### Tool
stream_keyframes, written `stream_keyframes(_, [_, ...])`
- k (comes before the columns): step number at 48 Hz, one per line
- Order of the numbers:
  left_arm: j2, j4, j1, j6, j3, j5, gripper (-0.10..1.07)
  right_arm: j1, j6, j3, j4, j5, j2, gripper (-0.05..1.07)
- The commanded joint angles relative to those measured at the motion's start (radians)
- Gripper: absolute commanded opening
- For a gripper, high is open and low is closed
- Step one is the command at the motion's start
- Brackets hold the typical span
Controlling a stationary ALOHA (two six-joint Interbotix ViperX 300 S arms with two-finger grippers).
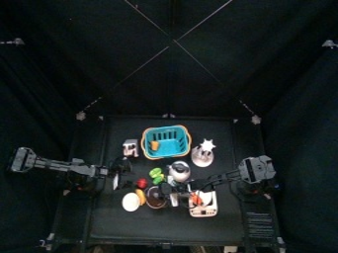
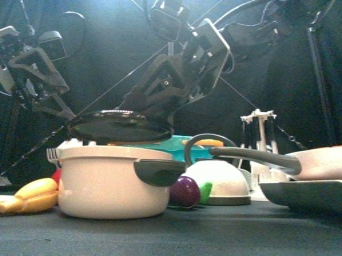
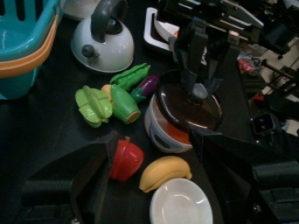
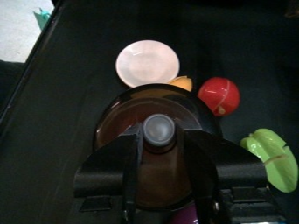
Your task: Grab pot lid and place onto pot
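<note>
The white pot stands at the table's front left of centre, seen from above as pot. The dark round pot lid hangs slightly tilted just over its rim. My right gripper is shut on the lid's grey knob, one jaw on each side. From the left wrist, that gripper comes down onto the lid above the pot. My left gripper is open and empty, raised above the table to the left of the pot.
Close around the pot lie green vegetables, a red fruit, a yellow fruit and a white plate. A kettle stands right of it, a blue basket behind, a frying pan at front right.
</note>
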Motion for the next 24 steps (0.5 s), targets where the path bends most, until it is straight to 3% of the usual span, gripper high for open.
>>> stream_keyframes(1, [0.002, 0.0, 0.002, 0.002, -0.014, -0.003, 0.98, 0.002, 0.002, -0.032, 0.005, -0.003, -0.008, 0.63])
stream_keyframes(24, [0.002, 0.0, 0.002, 0.0, -0.014, -0.003, 0.98, 0.005, -0.002, -0.031, 0.018, 0.009, 0.015, 0.64])
